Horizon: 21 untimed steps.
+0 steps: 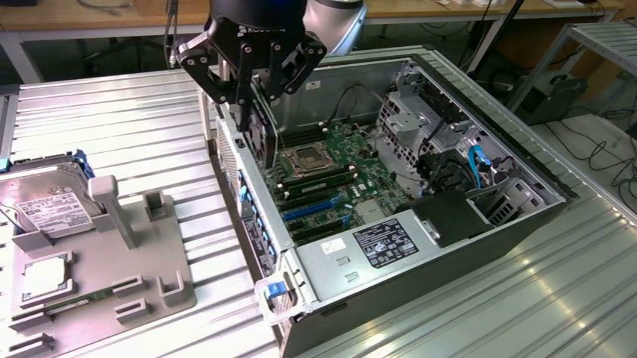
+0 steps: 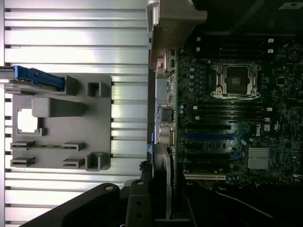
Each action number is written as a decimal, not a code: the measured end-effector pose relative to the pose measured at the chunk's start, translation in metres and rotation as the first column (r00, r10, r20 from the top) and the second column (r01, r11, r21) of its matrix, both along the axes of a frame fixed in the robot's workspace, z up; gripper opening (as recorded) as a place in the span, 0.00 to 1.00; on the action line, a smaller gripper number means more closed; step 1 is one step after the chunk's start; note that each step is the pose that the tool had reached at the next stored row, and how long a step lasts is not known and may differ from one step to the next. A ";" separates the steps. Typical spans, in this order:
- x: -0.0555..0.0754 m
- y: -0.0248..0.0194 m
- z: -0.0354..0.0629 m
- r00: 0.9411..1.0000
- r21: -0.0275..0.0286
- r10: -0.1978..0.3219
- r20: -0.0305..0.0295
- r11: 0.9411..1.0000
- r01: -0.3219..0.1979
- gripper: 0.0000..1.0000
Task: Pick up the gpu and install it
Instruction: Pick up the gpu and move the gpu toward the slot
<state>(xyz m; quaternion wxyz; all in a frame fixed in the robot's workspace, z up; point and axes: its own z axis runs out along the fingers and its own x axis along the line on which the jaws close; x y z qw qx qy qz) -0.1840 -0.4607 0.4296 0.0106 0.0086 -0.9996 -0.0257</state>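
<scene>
**A:** Where is the gpu?

**B:** The claw (image 1: pixel 256 95) holds the gpu (image 1: pixel 262 134) by its upper edge, jaws narrowed onto the thin black card. The card hangs on edge just inside the rear wall of the open case (image 1: pixel 418 283), above the motherboard (image 1: pixel 344 175).

**A:** Why on edge?

**B:** Most likely so its lower edge points down at the board, where the slots are. The blue slots (image 1: pixel 310 211) sit further along the board, toward the power supply (image 1: pixel 383 242). The case lies on its side on the ribbed metal bench (image 1: pixel 119 127), so the board faces up toward the claw.

**A:** And the card's metal end?

**B:** In the wrist view, the silver bracket (image 2: pixel 163 182) runs in line with the case's rear wall of ports. That looks deliberate, so the bracket meets that wall.

**A:** Anything else nearby?

**B:** A grey holder (image 1: pixel 110 276) lies on the bench at the exterior view's left, well apart from the card. A hard drive (image 1: pixel 45 205) is propped in it.
</scene>
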 end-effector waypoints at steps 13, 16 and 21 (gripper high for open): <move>0.022 0.0000 -0.0006 1.000 0.000 0.000 0.000 1.000 0.000 0.28; 0.027 0.0000 -0.0009 1.000 0.000 0.000 0.000 1.000 0.000 0.28; 0.034 0.0000 -0.0015 1.000 0.000 0.000 0.000 1.000 0.000 0.28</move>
